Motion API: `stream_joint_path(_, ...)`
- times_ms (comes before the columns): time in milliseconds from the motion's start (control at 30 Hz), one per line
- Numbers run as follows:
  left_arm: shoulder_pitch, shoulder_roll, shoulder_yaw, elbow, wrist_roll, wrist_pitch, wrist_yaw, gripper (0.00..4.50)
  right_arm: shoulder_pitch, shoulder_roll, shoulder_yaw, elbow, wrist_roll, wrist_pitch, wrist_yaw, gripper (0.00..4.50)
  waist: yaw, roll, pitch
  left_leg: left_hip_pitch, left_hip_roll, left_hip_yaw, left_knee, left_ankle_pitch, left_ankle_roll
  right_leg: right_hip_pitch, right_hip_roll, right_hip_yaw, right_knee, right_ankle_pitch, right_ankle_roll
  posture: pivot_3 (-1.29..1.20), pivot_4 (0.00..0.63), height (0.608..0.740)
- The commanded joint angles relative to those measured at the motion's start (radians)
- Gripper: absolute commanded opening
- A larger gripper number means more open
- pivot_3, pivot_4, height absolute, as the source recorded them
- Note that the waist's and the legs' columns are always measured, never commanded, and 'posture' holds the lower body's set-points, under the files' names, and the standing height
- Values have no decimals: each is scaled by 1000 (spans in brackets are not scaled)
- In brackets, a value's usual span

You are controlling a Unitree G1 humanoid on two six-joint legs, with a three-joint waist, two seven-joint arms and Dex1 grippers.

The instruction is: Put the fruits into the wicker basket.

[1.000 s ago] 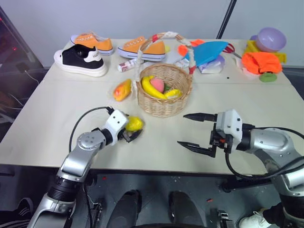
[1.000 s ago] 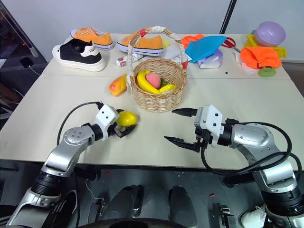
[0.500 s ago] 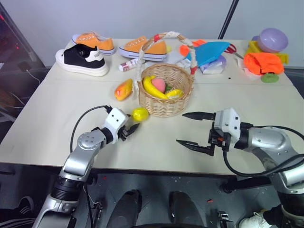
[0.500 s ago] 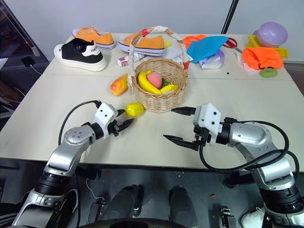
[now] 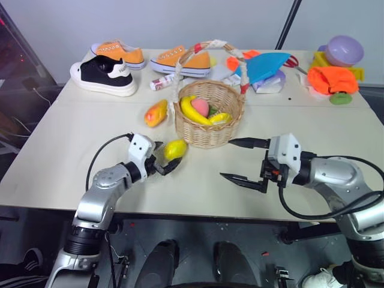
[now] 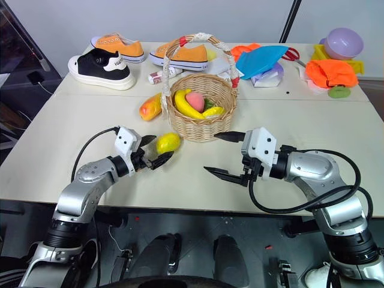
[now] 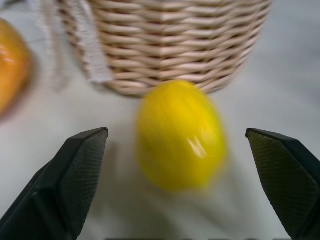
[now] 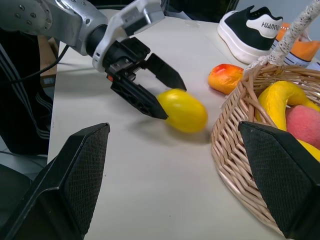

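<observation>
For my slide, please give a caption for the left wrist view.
Open left gripper framing the lemon on the table, beside the wicker basket.

1. You have a pale beige tabletop [image 5: 72,138] carrying everything.
2. Your wicker basket [image 5: 210,123] stands mid-table, the lemon [image 5: 174,149] just before it, the mango [image 5: 155,112] beside it.
3. Along the far edge you see a black sneaker [image 5: 102,75], two orange sneakers [image 5: 180,59], a blue cloth [image 5: 264,65], an orange cloth [image 5: 330,78] and a purple bowl [image 5: 342,49].
</observation>
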Motion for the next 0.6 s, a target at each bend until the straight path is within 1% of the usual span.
stream_joint_path(33, -17, -29, 31, -20, -21, -1, 36, 4460, -16, 2, -7, -13, 6, -12, -2, 4320, 1, 0, 0, 0, 0, 0, 0, 0, 0, 0, 0, 0, 0, 0, 0, 0, 150, 740)
stream_joint_path(133, -20, -25, -10, -31, 8, 35, 44, 4460, -22, 3, -7, -13, 10, -8, -3, 4320, 0, 0, 0, 0, 0, 0, 0, 0, 0, 0, 0, 0, 0, 0, 0, 0, 150, 740)
stream_joint_path(300, -58, -74, -27, -13, 28, 125, 126, 4460, -31, 9, 1, -7, 8, -8, -5, 4320, 0, 0, 0, 0, 0, 0, 1, 0, 0, 0, 0, 0, 0, 0, 0, 0, 150, 740)
stream_joint_path(433, -102, -116, -47, -3, 30, 156, 146, 4460, -36, 18, 12, -1, 1, -12, -9, 4320, 0, 0, 0, 0, 0, 0, 2, 0, 0, 0, 1, 0, 1, 0, 0, 0, 150, 740)
stream_joint_path(567, -122, -124, -57, 12, 42, 190, 159, 4460, -40, 21, 13, 0, 0, -14, -14, 4320, -2, 0, 0, -1, 0, 0, 3, 0, 0, 1, 1, 0, 1, 1, 1, 0, 150, 740)
stream_joint_path(600, -120, -119, -62, 11, 47, 191, 156, 4234, -41, 20, 12, 0, 0, -13, -15, 4320, -2, 0, 0, 0, 0, 0, 3, 0, 0, 0, 1, 0, 1, 1, 1, 0, 150, 740)
